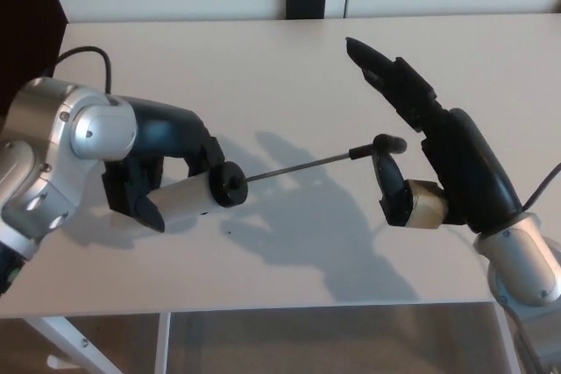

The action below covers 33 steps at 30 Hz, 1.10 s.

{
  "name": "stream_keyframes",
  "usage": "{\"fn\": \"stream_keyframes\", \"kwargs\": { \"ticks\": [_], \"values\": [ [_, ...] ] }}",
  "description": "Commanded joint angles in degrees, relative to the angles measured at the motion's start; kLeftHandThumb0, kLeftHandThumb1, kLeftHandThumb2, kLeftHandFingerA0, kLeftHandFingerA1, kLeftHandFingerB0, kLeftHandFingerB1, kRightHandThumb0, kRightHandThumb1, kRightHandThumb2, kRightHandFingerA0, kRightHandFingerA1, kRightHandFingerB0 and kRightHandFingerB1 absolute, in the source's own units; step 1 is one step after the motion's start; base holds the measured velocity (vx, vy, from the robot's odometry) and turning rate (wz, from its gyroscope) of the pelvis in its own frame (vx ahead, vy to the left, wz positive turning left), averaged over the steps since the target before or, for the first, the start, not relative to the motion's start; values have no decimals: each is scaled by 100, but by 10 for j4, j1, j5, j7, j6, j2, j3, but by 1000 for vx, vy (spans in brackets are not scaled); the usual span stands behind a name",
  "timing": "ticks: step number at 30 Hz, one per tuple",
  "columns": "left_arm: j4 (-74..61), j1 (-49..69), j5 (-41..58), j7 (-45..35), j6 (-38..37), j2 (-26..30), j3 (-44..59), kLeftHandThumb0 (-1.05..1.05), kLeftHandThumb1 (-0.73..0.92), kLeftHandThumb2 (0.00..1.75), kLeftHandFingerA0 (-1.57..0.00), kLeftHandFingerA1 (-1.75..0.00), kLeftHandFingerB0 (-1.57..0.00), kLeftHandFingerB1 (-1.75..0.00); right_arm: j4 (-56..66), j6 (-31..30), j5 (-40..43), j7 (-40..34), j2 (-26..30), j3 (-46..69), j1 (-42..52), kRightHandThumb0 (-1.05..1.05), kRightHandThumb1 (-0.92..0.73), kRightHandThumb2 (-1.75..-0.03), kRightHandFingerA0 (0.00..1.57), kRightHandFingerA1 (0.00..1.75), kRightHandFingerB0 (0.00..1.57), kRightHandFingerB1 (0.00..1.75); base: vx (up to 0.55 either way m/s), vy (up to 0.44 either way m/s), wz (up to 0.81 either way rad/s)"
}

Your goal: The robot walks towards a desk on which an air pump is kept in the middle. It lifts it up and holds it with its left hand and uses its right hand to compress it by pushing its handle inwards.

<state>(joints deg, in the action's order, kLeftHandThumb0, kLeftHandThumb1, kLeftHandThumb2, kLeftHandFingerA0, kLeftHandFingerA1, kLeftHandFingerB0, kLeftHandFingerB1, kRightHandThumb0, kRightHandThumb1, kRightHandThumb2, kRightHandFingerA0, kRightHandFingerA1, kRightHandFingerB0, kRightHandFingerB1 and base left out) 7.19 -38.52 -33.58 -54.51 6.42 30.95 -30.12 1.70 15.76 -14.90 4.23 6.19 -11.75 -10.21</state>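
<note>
In the head view the air pump (195, 194) has a white barrel with a black end cap and is held lying nearly level above the desk (289, 67). My left hand (158, 172) is shut on the barrel, fingers wrapped over it. A thin metal rod (298, 166) runs out to the right, ending in a black handle (379, 145). My right hand (421, 146) is at the handle with its fingers spread and pointing up and left. Its thumb sits just below the handle; the palm is right behind it.
A black box (305, 0) stands at the desk's far edge against the white wall. A black cable (83, 57) loops at the far left. The desk's near edge (263, 308) and a white leg show below.
</note>
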Motion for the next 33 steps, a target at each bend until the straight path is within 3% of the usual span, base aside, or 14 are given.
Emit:
{"fn": "stream_keyframes", "kwargs": {
  "ticks": [1, 2, 6, 7, 9, 10, 12, 18, 19, 25, 26, 28, 29, 33],
  "values": [
    [1, -12, -4, -22, 31, -9, -2, -14, 77, 71, -95, -109, -68, -120, -4, 24, -34, -31, -2, -3, -4, -85, -84, -117, 8, 27, 8, 23, 0, 0, 0],
    [2, -14, -3, -23, 33, -11, -3, -15, 76, 69, -94, -83, -69, -119, -3, 23, -36, -32, -2, -4, -3, -86, -83, -117, 8, 27, 8, 24, 0, 0, 0],
    [2, -15, -4, -27, 35, -13, -3, -14, 74, 69, -96, -103, -68, -124, -2, 22, -39, -34, -3, -6, -4, -86, -83, -116, 8, 27, 8, 24, 0, 0, 0],
    [1, -15, -5, -28, 36, -14, -4, -11, 71, 72, -94, -122, -71, -133, -1, 23, -38, -34, -4, -6, -4, -78, -92, -76, 6, 25, 6, 23, 0, 0, 0],
    [1, -14, -6, -28, 37, -14, -4, -11, 71, 72, -94, -122, -71, -133, -1, 24, -38, -34, -5, -6, -4, -78, -92, -76, 6, 25, 6, 23, 0, 0, 0],
    [0, -13, -7, -29, 39, -14, -5, -11, 71, 74, -95, -117, -71, -135, -2, 26, -36, -33, -5, -5, -5, -86, -83, -115, 9, 28, 9, 24, 0, 0, 0],
    [-2, -12, -6, -32, 40, -14, -5, -13, 74, 80, -92, -118, -74, -132, -3, 28, -34, -33, -6, -5, -5, -86, -80, -92, 8, 26, 6, 22, 0, 0, 0],
    [-3, -10, 6, -30, 40, -18, 0, -15, 75, 80, -92, -104, -73, -121, -6, 35, -47, -43, -6, -6, -7, -87, -81, -92, 9, 28, 7, 23, 0, 0, 0],
    [-6, -8, 11, -29, 52, -23, 6, -16, 74, 72, -79, -105, -71, -109, -7, 36, -50, -44, -6, -7, -8, -87, -80, -91, 10, 27, 7, 22, 0, 0, 0],
    [-2, -20, 37, -34, 7, -27, 10, -10, 69, 71, -78, -92, -72, -116, -8, 42, -60, -52, -9, -12, -11, -85, -81, -92, 9, 28, 6, 22, 0, 0, 0],
    [-1, -25, 46, -38, -2, -29, 10, -8, 58, 76, -78, -84, -72, -119, -7, 41, -63, -54, -10, -13, -11, -77, -92, -76, 7, 25, 6, 23, 0, 0, 0],
    [-1, -27, 48, -40, -4, -30, 10, -8, 58, 76, -78, -84, -72, -119, -7, 40, -65, -55, -10, -14, -11, -77, -92, -76, 7, 25, 6, 23, 0, 0, 0],
    [-6, -33, 50, -46, -4, -32, 8, -5, 55, 78, -82, -112, -74, -124, -6, 39, -66, -57, -11, -14, -10, -85, -81, -92, 8, 27, 6, 23, 0, 0, 0],
    [-9, -45, 55, -55, -7, -37, 3, -7, 58, 73, -83, -115, -72, -129, -3, 37, -67, -58, -12, -15, -10, -77, -92, -77, 6, 25, 5, 23, 0, 0, 0]
  ]
}}
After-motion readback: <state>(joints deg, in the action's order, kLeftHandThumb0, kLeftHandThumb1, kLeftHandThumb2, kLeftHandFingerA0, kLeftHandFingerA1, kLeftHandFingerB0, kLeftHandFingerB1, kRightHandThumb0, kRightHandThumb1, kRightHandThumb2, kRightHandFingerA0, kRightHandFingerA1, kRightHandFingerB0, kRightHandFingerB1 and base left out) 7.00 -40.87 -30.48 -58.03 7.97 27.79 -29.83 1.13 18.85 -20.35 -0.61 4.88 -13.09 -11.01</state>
